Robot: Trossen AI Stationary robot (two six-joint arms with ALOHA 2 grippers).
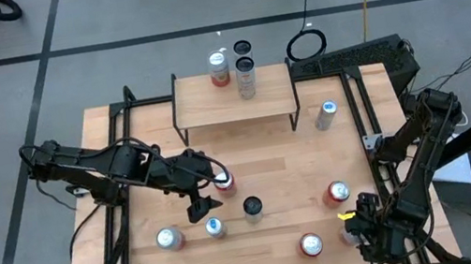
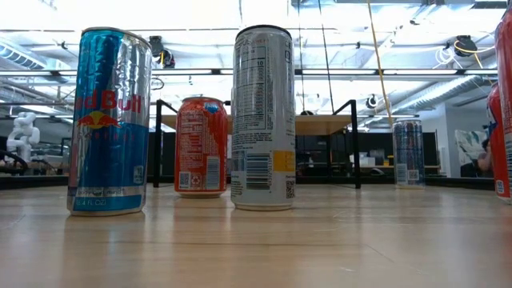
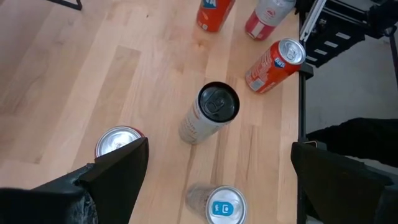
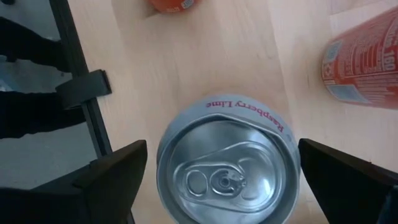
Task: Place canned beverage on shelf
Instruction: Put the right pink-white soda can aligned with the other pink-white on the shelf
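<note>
The shelf (image 1: pixel 236 103) stands at the table's far middle with three cans (image 1: pixel 246 78) on its top. Several cans stand upright on the table. My left gripper (image 1: pixel 205 194) is open above the table's left middle, one finger beside a red can (image 1: pixel 224 183) (image 3: pixel 118 140); a black-topped can (image 3: pixel 211 112) and a blue-tabbed can (image 3: pixel 224 208) stand ahead of it. My right gripper (image 1: pixel 364 225) is open at the near right, its fingers on either side of a silver-topped "Raspberry Lime" can (image 4: pixel 227 162), seen from above. I see no touch.
Other cans stand loose: a silver one (image 1: pixel 169 239) near left, red ones (image 1: pixel 336 194) (image 1: pixel 310 245) near right, a silver-blue one (image 1: pixel 326 115) right of the shelf. Black frame rails (image 1: pixel 365 111) run along the table's sides. The low view shows cans (image 2: pixel 262 116) close up.
</note>
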